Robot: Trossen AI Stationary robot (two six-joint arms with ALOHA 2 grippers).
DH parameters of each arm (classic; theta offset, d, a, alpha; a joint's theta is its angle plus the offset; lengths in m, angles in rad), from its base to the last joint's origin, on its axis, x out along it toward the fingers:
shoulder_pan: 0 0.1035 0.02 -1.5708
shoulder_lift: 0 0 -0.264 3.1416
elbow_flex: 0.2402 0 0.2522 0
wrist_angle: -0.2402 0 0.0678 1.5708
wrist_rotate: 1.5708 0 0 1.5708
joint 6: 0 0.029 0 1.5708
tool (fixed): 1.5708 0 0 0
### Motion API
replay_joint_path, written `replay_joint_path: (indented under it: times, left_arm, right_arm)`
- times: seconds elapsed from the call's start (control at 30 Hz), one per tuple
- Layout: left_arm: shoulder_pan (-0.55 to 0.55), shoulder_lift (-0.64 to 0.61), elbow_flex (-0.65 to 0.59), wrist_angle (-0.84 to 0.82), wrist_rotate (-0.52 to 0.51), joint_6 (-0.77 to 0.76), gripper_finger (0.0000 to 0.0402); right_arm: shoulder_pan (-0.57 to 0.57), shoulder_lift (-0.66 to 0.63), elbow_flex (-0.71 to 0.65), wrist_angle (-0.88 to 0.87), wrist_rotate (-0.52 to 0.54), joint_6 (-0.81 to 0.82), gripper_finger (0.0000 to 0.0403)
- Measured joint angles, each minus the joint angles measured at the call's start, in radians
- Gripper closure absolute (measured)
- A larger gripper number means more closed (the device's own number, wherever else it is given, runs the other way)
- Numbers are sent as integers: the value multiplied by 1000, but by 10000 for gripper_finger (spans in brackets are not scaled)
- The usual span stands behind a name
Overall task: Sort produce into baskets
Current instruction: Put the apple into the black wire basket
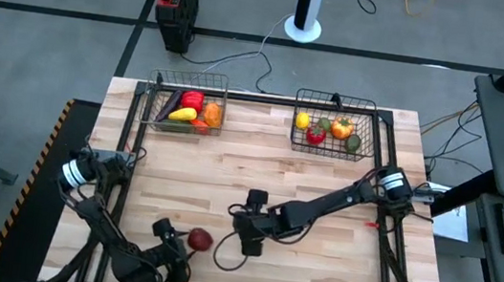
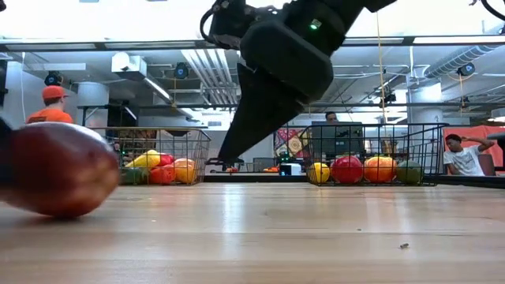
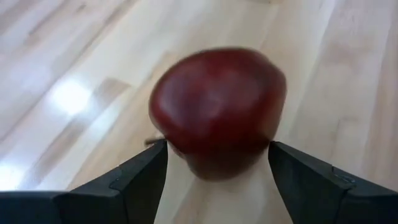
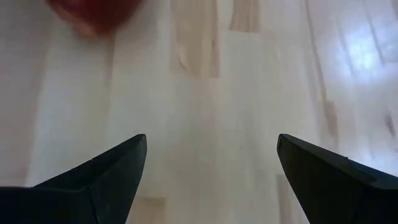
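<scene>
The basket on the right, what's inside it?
The right basket holds a lemon, a red piece, an orange piece and green pieces. Anything beneath them is hidden.

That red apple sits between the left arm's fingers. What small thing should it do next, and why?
Probably lift it a little. The left end effector has its fingers on both sides of the red apple, which looks still low at the table. Raising it would clear the wood before carrying it toward a basket. The right end effector hangs open nearby.
</scene>
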Motion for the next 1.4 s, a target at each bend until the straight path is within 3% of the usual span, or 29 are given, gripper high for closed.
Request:
replay_joint_path:
  times: [0.37,1.0,1.23,1.4]
  left_arm:
    - [49,-3,1,0,-38,17,141]
    - [50,-4,0,0,-48,18,141]
    - [50,-4,0,-10,-46,19,141]
    - [50,-5,0,-19,-46,19,141]
  right_arm:
    - [12,-12,-148,322,-7,41,49]
    - [26,-12,-146,480,-7,56,51]
    - [25,-11,-146,494,-4,-208,51]
    - [-17,-11,-146,496,1,-71,51]
